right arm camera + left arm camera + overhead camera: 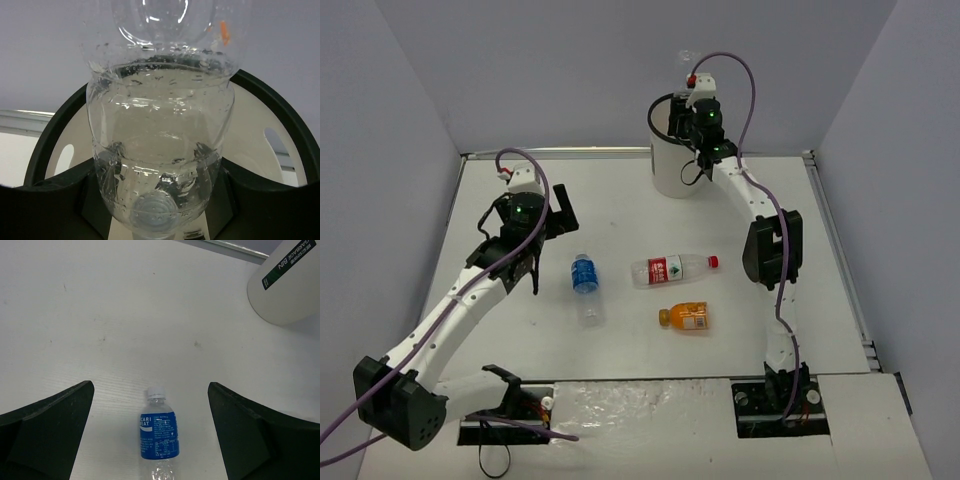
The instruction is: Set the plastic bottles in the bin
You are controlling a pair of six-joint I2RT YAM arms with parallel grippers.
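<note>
Nearest the arm bases, the orange bottle (685,318) lies on its side on the counter (620,200). Just beyond it lies the red-label bottle (670,269), also on its side. Both are round and would roll if nudged.

To their left lies the blue-label bottle (158,437). The left claw (151,387) hangs over it with its jaws wide apart and holds nothing. In the left wrist view the bottle sits low, its cap about level with the fingertips, so the body is probably not yet between the jaws. A close from here would shut on empty air, short of the bottle. It also lies lengthwise below the fingers, so an off-centre squeeze could send it skidding.

Farthest back, the right claw (157,200) is clamped on the plain clear bottle (160,140), above the open mouth of the bin (665,175). The bin's black rim (50,130) rings the bottle in the right wrist view. If the bottle drops tilted it may clip the rim and bounce out onto the counter. The arm also hangs close to the bin and could knock it or tip it.
</note>
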